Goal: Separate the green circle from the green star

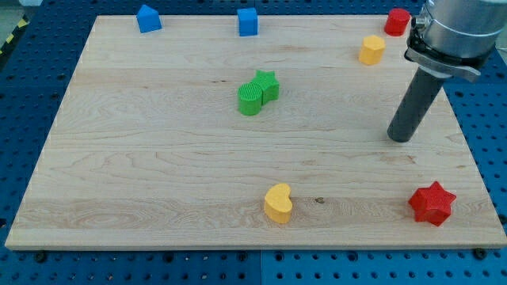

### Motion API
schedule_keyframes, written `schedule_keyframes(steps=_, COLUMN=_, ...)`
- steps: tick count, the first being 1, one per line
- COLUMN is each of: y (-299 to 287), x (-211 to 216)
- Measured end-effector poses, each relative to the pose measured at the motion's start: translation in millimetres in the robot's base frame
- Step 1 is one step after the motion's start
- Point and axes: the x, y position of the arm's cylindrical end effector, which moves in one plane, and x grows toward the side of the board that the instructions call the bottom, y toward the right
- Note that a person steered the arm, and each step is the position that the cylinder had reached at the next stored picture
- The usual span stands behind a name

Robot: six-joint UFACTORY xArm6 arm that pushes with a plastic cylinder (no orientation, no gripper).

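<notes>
The green circle (250, 99) sits near the middle of the wooden board, touching the green star (267, 85), which lies just up and to its right. My tip (400, 138) rests on the board far to the right of both green blocks, well apart from them. The dark rod rises from the tip toward the view's top right.
A blue block (148, 18) and a blue cube (248, 22) sit along the top edge. A yellow hexagon (371, 49) and a red block (398, 21) are at the top right. A yellow heart (278, 203) and a red star (432, 203) lie near the bottom edge.
</notes>
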Motion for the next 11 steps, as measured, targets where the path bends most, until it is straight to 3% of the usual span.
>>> schedule_keyframes(steps=3, y=-24.3, x=-14.5)
schedule_keyframes(steps=4, y=-66.0, x=-44.3)
schedule_keyframes(steps=6, y=-211.6, x=-78.1)
schedule_keyframes(steps=8, y=-283.7, x=-78.7)
schedule_keyframes(steps=10, y=-308.4, x=-59.0)
schedule_keyframes(steps=11, y=-300.8, x=-70.8)
